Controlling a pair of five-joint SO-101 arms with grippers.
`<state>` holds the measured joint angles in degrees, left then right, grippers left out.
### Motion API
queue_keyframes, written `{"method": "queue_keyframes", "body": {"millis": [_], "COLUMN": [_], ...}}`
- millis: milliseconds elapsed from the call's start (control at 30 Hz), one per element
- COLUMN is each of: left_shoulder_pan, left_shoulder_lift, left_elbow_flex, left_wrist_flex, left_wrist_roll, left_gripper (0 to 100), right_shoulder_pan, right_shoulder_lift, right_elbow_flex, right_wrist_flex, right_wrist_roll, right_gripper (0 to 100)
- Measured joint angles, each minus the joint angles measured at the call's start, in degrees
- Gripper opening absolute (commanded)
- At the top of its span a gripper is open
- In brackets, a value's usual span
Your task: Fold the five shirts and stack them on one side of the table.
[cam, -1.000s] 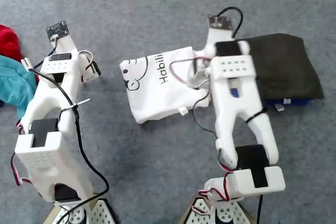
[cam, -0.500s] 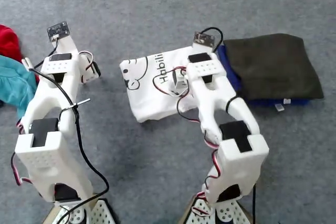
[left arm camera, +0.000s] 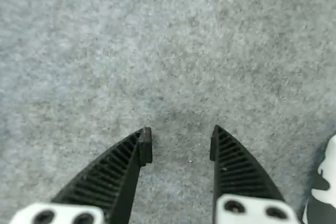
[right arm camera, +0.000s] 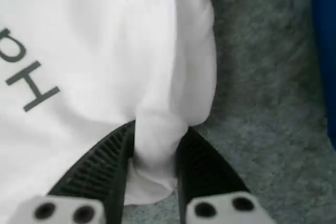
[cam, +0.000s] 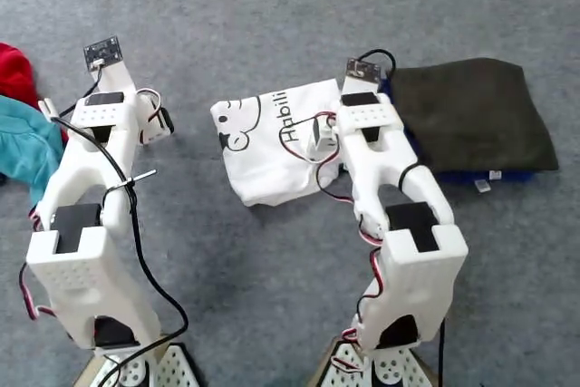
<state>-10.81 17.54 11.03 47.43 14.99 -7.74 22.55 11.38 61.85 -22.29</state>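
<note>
Pinching white shirt (cam: 263,169) in right jaws | left jaws parted | grey carpeted table (cam: 272,24)

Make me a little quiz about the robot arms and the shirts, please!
1. True or false: the left gripper is holding a shirt.
2. Which shirt is the right gripper pinching? A: the red one. B: the white shirt. C: the teal one.
3. Fill in the missing word: the dark shirt lies on top of a ___ shirt.

Key:
1. False. It is open over bare grey table.
2. B.
3. Blue. The blue shirt peeks out underneath.
</note>
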Motion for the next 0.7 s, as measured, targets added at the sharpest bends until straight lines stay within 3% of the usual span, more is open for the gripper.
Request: {"method": "queue_keyframes", "body": {"millis": [367, 700], "left_shoulder_pan": [0.0, 0.0], "left_shoulder_lift": [0.0, 0.0], "left_elbow_flex": [0.0, 0.0], "left_wrist_flex": [0.0, 0.0], "left_wrist_roll": [0.0, 0.0], "left_gripper": [20, 20], "right_shoulder_pan": [2.64, 16.7], "right_shoulder_lift": [3.16, 3.16], "right_elbow_flex": [-23.38, -45.19], "right_wrist_flex": [13.89, 23.47], "right_wrist_roll": [13.89, 25.67], "right_gripper": [1.5, 1.5]}}
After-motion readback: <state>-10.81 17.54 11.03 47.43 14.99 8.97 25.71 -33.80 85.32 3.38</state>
